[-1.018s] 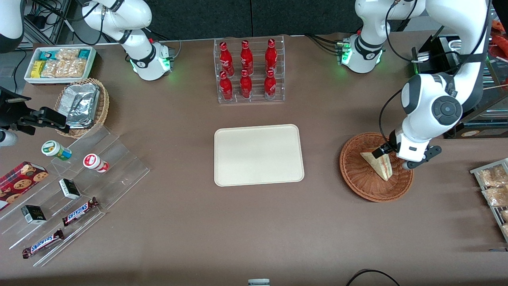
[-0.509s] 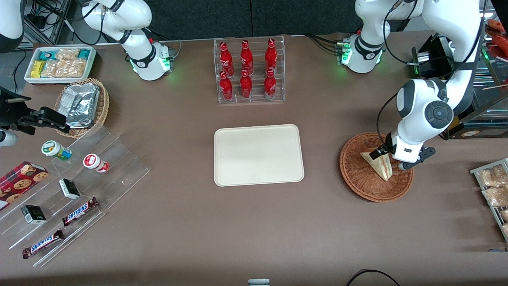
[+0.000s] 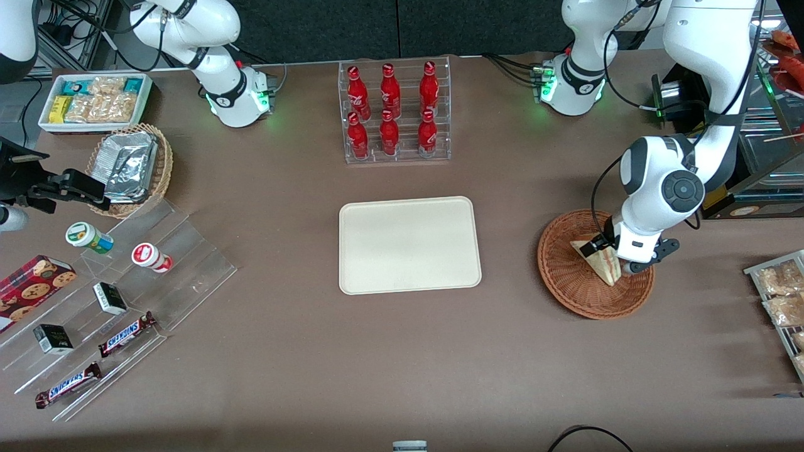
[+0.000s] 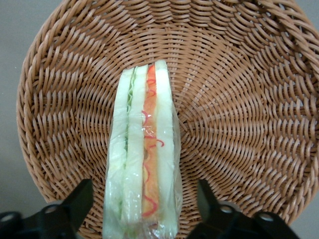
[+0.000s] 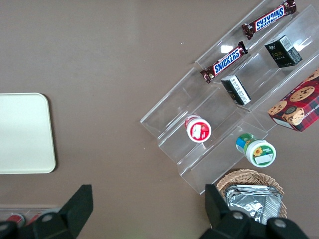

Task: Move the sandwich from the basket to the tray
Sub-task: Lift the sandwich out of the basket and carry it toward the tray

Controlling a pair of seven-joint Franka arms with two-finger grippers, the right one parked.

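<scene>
**Desk:** How does the working arm stand?

**Photographer:** The white left arm reaches down from the working arm's end of the brown tabletop [image 3: 314, 351], its rounded wrist joint bent over the round, reddish-brown woven wicker basket [image 3: 568, 285]. The gripper [image 3: 608, 256] hangs above the basket, directly over the small triangular, clear-wrapped sandwich [image 3: 600, 262] of pale bread.

**Desk:** What is in the containers?

**Photographer:** The sandwich lies in the wicker basket [image 4: 239, 99], the only item in it. The wrist view shows the sandwich [image 4: 144, 159] on edge, with a red-orange filling stripe and a pale green one between the bread layers. The flat cream-coloured rectangular plastic tray [image 3: 409, 244] with rounded corners sits mid-tabletop, well apart from the basket, with nothing on it. Farther from the front camera than the tray, a clear acrylic rack [image 3: 396, 112] holds six red bottles. Toward the parked arm's end, a lighter tan wicker basket [image 3: 164, 169] holds silver foil packs, and a white bin [image 3: 44, 116] holds snack packets.

**Desk:** And the fingers?

**Photographer:** Spread wide. The black fingers [image 4: 79, 201] stand one on each side of the sandwich's wrapped end, with basket weave visible between each and the wrapper. They grip nothing, and neither touches the basket floor.
</scene>
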